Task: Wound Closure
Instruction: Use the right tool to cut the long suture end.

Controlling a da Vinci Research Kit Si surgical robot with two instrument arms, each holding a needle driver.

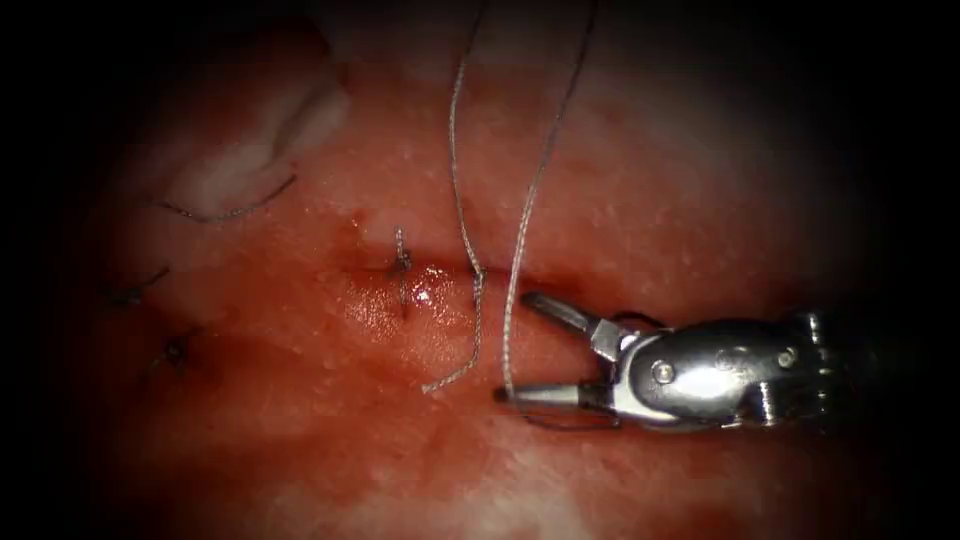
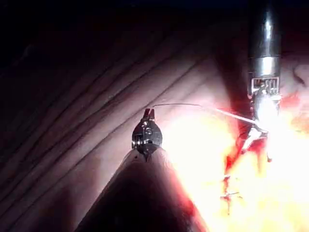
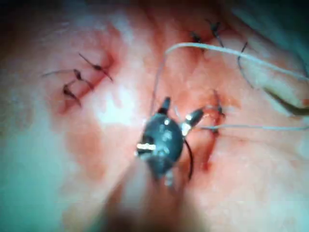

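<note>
My right tool (image 1: 520,345) came in from the right and lay over the tissue (image 1: 640,200) at the right end of the cut (image 1: 440,275). Its fingers (image 1: 560,312) were spread wide, one pointing up toward the cut, the other lying level below it. A strand of thread (image 1: 530,200) ran down from the top and ended at the tip of the lower finger; I could not tell whether it was touching or merely passing behind. A second strand crossed the cut just left of that and ended loose on the tissue. A thin dark curve (image 1: 565,424) showed just under the lower finger; it looked like the needle, but I could not tell for sure, nor whether it sat in the tissue. One finished stitch (image 1: 402,265) sat across the cut, beside a glistening patch of red fluid (image 1: 425,295).

From the left wrist camera I saw my left tool (image 2: 149,114) held away from the cut, fingers pressed together on thread (image 2: 193,106) that stretched toward the right tool.
</note>
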